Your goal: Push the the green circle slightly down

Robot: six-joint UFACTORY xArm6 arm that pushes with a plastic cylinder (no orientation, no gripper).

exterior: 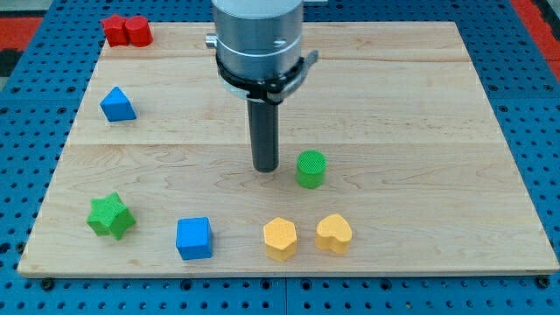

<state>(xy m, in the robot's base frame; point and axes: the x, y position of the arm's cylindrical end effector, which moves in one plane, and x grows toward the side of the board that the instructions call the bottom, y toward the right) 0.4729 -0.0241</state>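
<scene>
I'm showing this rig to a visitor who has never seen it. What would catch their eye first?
Most striking is the big grey arm coming down from the view's top, ending in a dark rod; my tip rests on the wooden board just left of the green circle. Next, the two bright red blocks at the top left corner.

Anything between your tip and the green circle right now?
Nothing: in the camera view only a narrow strip of bare board separates my tip from the green circle on its right.
</scene>
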